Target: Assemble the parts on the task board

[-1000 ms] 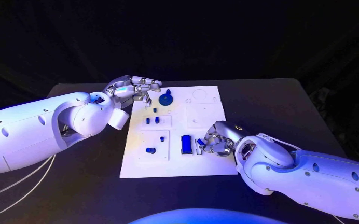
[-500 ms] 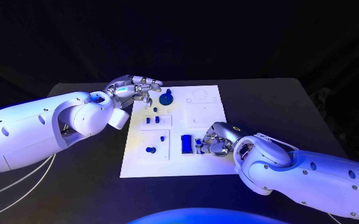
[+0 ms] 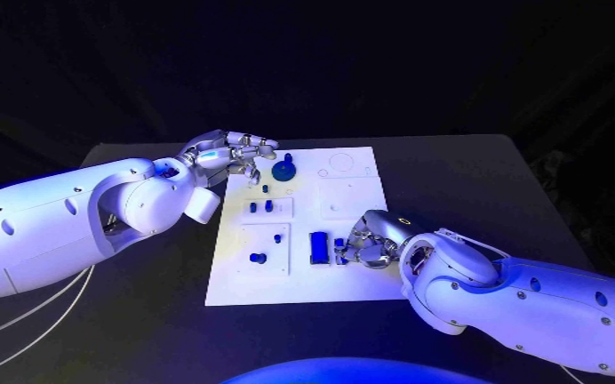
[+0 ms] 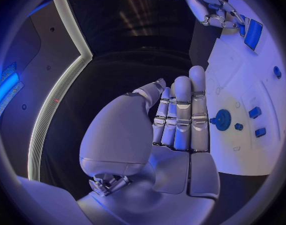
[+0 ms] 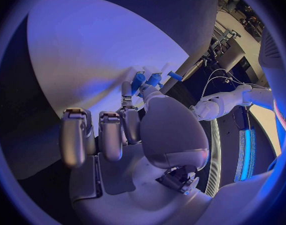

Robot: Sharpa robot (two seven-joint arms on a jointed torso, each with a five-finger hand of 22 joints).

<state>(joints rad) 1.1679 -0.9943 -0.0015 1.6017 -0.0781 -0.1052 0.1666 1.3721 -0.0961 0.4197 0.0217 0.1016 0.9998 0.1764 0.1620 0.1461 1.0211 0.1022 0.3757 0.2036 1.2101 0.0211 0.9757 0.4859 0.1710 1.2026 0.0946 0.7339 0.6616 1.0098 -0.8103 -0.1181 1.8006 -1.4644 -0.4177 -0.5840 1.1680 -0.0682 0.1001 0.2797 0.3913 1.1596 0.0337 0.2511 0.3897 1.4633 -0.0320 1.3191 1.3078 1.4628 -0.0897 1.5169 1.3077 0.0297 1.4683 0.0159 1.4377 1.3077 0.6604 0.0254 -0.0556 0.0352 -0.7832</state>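
Observation:
The white task board [image 3: 346, 197] lies in the middle of the black table. A blue gear-shaped part [image 3: 283, 170] sits near its far edge, with small blue parts [image 3: 260, 207] below it and a blue block [image 3: 319, 247] near the front. My right hand [image 3: 367, 242] rests over the board just right of the block. Its fingers curl down and pinch a small blue part [image 3: 341, 245], which the right wrist view shows at the fingertips [image 5: 138, 80]. My left hand [image 3: 232, 154] hovers at the board's far left corner, its fingers [image 4: 182, 115] straight and holding nothing.
More small blue parts [image 3: 258, 258] stand on the board's near left area. The left wrist view shows the gear [image 4: 222, 120], the block [image 4: 252, 33] and my right hand [image 4: 211, 7]. Bare black table [image 3: 461, 180] lies to the right of the board.
My right hand has crept slightly left toward the blue block, still curled on the small part. The left hand has stayed in place.

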